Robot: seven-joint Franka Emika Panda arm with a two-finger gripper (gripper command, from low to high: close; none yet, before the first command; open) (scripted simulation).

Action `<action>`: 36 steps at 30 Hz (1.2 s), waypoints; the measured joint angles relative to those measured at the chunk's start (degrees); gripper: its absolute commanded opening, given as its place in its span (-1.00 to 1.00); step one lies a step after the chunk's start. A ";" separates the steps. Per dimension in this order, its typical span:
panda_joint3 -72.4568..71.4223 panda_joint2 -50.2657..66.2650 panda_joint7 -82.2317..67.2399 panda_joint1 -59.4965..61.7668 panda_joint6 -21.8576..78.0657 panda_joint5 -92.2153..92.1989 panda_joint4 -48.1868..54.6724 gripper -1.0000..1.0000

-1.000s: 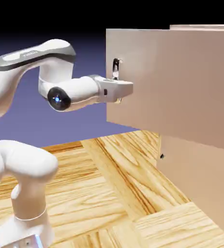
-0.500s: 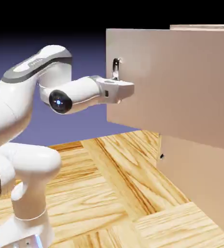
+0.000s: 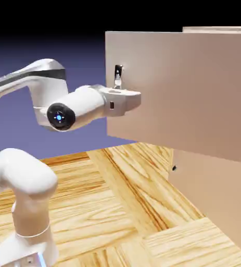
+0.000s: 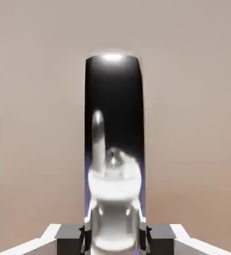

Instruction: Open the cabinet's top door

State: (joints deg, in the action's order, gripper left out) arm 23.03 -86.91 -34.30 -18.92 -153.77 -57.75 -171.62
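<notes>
Exterior view: the cabinet [image 3: 216, 172] stands at the right side of the wooden counter [image 3: 117, 208], rising nearly to the picture's top. Its top door [image 3: 190, 88] is swung out from the body, its free edge toward the arm, while the lower panel [image 3: 216, 198] sits flush. A small dark handle [image 3: 118, 75] stands upright near the door's free edge. The white arm [image 3: 65, 107] reaches level to the door, and the gripper [image 3: 126, 94] is at the lower part of the handle.

Hand view: the door panel fills the picture. The handle [image 4: 113, 124], a dark shiny bar, runs straight up the middle, and the jaws are closed on it, one grey fingertip [image 4: 70, 236] against each side of its base.
</notes>
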 measured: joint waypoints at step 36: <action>44.56 1.10 7.28 -9.83 79.84 37.51 52.51 -1.00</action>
State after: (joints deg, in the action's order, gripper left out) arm 67.59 -85.81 -27.02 -28.75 -73.93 -20.24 -119.11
